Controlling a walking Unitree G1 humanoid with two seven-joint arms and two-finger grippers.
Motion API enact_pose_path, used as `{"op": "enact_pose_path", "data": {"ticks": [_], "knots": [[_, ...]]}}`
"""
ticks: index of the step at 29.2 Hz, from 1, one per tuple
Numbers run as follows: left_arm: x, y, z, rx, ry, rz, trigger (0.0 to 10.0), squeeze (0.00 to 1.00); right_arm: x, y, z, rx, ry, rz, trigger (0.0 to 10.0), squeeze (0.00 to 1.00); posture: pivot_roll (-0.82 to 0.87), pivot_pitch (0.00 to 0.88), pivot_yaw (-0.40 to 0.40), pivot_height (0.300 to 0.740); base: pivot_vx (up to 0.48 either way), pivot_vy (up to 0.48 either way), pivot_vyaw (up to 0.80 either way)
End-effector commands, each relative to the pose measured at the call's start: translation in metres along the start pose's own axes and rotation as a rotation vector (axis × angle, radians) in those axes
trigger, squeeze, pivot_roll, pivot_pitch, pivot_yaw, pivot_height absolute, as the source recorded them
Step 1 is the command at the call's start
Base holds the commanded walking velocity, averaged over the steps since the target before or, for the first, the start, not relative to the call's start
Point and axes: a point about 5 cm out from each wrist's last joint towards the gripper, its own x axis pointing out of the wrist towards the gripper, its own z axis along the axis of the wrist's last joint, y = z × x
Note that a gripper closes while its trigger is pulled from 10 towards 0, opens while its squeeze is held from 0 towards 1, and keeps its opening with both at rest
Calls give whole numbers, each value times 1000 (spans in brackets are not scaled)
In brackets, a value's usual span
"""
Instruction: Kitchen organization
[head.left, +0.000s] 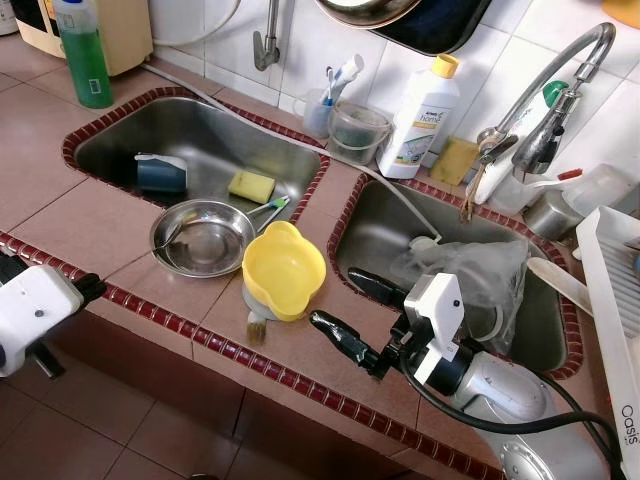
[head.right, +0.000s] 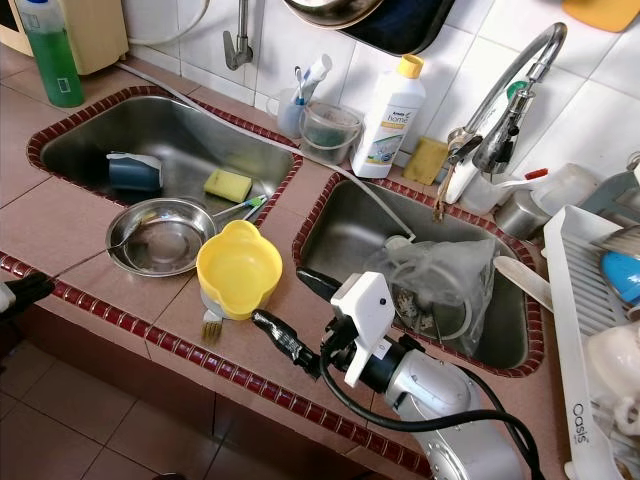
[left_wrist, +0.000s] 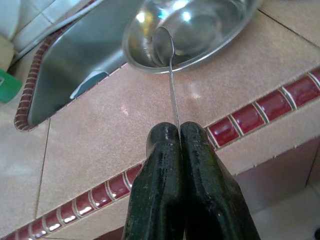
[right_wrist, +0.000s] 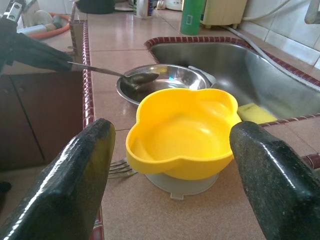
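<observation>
Honestly it looked barely started. The left tool (left_wrist: 180, 145) was clamped on a spoon (left_wrist: 167, 55), its bowl resting in the steel dish (head.left: 203, 237) at the sink edge. The right tool (right_wrist: 170, 165) was wide open and empty, lined up on the one yellow bowl (head.left: 284, 270) on the bench (head.left: 90, 225). Count: two sponges (head.left: 251, 186), one fork (right_wrist: 120, 169), two sink basins. Everything else still needed sorting.

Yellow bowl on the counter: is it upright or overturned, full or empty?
Upright and empty: the yellow bowl opens upward, its inside bare, before the open right claw.
</observation>
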Motion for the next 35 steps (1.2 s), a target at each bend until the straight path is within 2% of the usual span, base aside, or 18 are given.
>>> {"op": "enact_pose_path", "data": {"ticks": [1,9,13,25,29,31,35], "knots": [[-2,-1,0,22,10,-47,10000,0,-2,-5,1,-8,1,-17,10000,0,173,88,-163,740,0,0,0],[-6,2,2,43,19,-108,10000,0,-2,-4,0,-7,-1,-25,10000,0,172,92,-152,740,0,0,0],[-7,12,6,78,14,-120,10000,0,-2,-4,0,-6,-4,-30,10000,0,177,91,-145,740,0,0,0],[-14,26,11,108,-3,-177,10000,0,2,-3,-2,-4,-13,-33,10000,0,198,83,-128,740,0,0,0],[-17,31,9,106,7,-187,10000,0,3,-4,-2,-6,-15,-33,10000,0,203,79,-129,740,0,0,0],[-19,35,10,77,-12,-177,10000,0,3,-5,-2,-8,-17,-34,10000,0,209,74,-128,740,0,0,0],[-19,32,10,48,-55,-194,10000,0,5,-7,-2,-14,-21,-34,10000,0,212,71,-133,740,0,0,0]]}}
